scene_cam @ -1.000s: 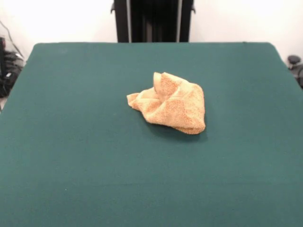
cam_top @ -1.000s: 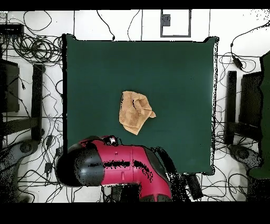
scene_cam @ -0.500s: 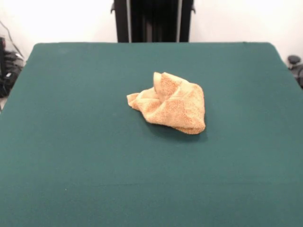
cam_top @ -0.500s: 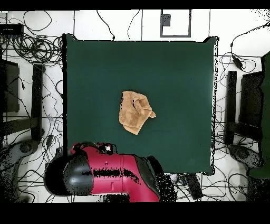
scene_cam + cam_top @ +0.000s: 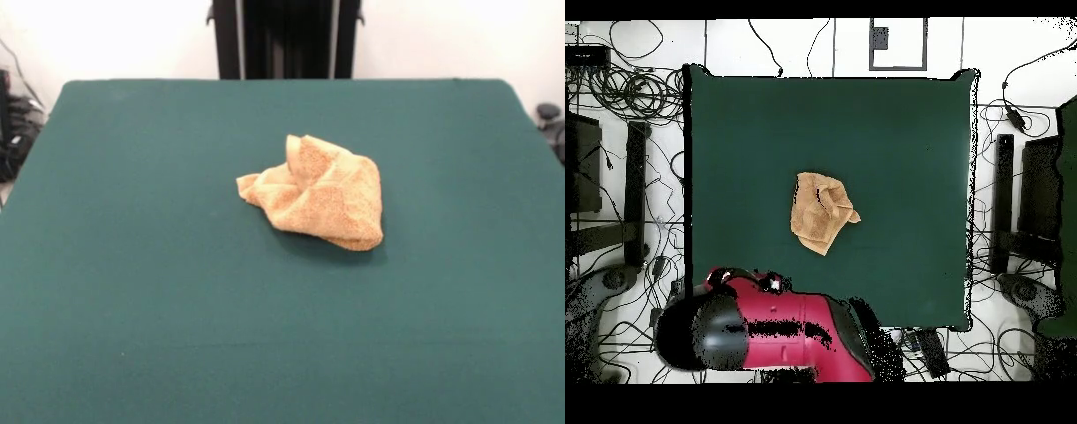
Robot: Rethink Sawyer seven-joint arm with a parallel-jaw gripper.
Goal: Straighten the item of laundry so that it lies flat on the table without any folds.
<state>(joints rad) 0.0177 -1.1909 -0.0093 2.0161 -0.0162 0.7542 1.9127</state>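
Well, towel (image 5: pixel 316 193) sat crumpled mid-frame, soft, light; I'd have pinched its left corner; my jaws' state couldn't be told.

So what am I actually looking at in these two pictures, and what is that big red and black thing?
Both pictures show one table at the same moment. One camera stands across the table, facing the robot; the other hangs above and looks straight down, with the robot at the bottom of that picture.

The red and black shape in the overhead view is the robot's arm, drawn back at the table's edge. Its pincer, the grasping part, shows only in the overhead view, at the arm's upper edge; it holds nothing, and whether it is open or closed can't be told.

The table is covered in dark green cloth. Near its middle lies a small orange-tan towel, crumpled into a heap with folds, not yet spread flat. Nothing is touching it. Around the table, the overhead view shows cables on a pale floor.
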